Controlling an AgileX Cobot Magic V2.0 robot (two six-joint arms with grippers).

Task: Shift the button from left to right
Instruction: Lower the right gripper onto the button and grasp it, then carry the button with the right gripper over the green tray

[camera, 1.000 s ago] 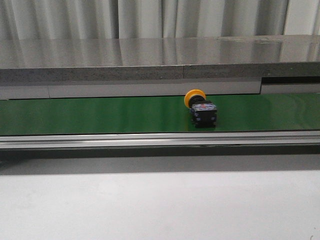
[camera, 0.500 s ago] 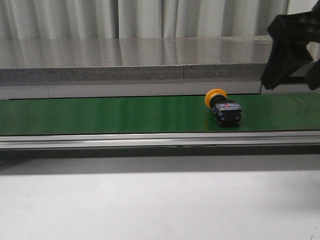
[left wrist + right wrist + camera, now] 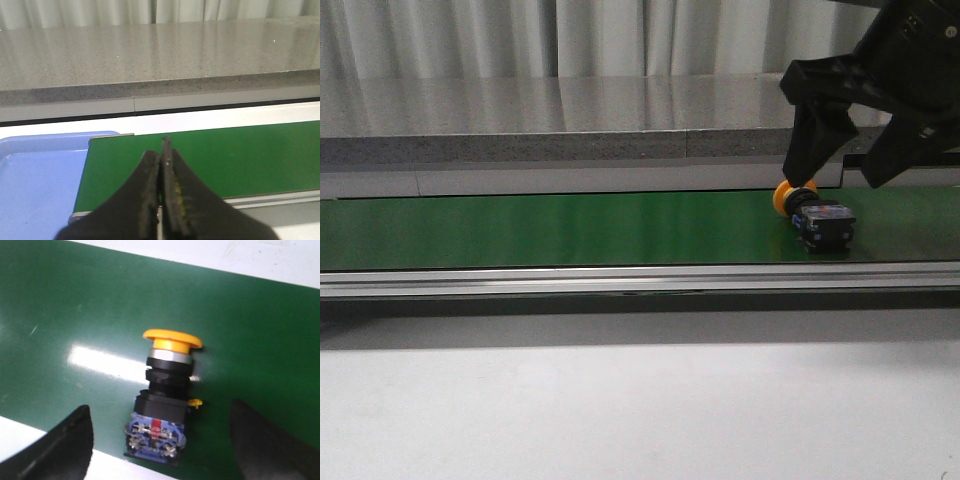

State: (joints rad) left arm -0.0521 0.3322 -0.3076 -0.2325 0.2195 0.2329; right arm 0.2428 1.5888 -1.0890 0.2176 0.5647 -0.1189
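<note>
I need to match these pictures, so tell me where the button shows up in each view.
Front view: the button lies on its side at the right of the green belt, under the open right gripper.
Left wrist view: not in it.
Right wrist view: center, between the fingers.
Shared landmark: the green belt.

Bare green belt (image 3: 75,305) around button (image 3: 162,400), claw (image 3: 160,440) fingers seemingly clear.

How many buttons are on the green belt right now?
1. The button lies on its side on the green belt toward its right end, under the open right gripper. Belt beyond the frames isn't visible.
</note>
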